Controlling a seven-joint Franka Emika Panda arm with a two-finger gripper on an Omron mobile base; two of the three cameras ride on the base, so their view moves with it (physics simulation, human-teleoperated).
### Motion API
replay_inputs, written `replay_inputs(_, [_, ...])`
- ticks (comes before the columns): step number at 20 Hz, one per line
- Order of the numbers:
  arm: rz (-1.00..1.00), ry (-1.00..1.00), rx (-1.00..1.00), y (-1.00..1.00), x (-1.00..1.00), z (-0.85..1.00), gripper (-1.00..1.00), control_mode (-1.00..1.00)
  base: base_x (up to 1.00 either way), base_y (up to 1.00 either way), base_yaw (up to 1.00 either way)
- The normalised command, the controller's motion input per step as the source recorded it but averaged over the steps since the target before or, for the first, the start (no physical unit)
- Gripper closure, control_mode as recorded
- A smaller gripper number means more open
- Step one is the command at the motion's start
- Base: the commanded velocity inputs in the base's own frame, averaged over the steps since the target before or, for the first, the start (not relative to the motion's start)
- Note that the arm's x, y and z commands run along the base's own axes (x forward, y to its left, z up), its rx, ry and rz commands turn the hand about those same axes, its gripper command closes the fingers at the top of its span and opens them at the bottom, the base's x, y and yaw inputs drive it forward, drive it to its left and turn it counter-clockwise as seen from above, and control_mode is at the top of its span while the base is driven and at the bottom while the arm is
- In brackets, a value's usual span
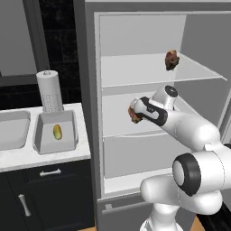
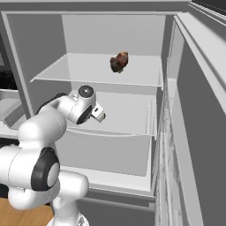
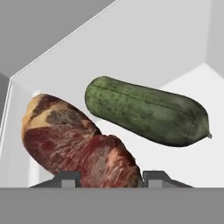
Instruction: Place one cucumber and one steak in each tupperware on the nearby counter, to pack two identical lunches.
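Observation:
My gripper point(image 3: 111, 177) reaches into the fridge's middle shelf, and its two finger tips press on either side of a reddish-brown steak point(image 3: 78, 144). Just behind the steak lies a dark green cucumber point(image 3: 146, 111) on the white shelf. From the left base, the same steak point(image 1: 134, 115) shows at the tip of the gripper point(image 1: 136, 113). A second steak point(image 1: 172, 59) point(image 2: 119, 62) rests on the upper shelf. On the counter, a light grey tupperware point(image 1: 43, 133) holds a yellowish-green cucumber point(image 1: 57, 131). Another tupperware point(image 1: 13, 118) stands to its left.
A white paper-towel roll point(image 1: 48, 90) stands behind the tupperware. The open fridge door point(image 2: 198, 132) stands at the right. Fridge walls and the upper shelf point(image 2: 97, 73) close in around the arm. Dark cabinet drawers point(image 1: 49, 173) lie below the counter.

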Motion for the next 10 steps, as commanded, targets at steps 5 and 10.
replay_inputs(5, [0.0,0.0,0.0,0.0,0.0,0.0,1.0,-1.0,0.0,0.0,0.0])
replay_inputs(10, [0.0,-0.09,0.0,-0.24,-0.68,0.0,1.0,-1.0,0.0,0.0,0.0])
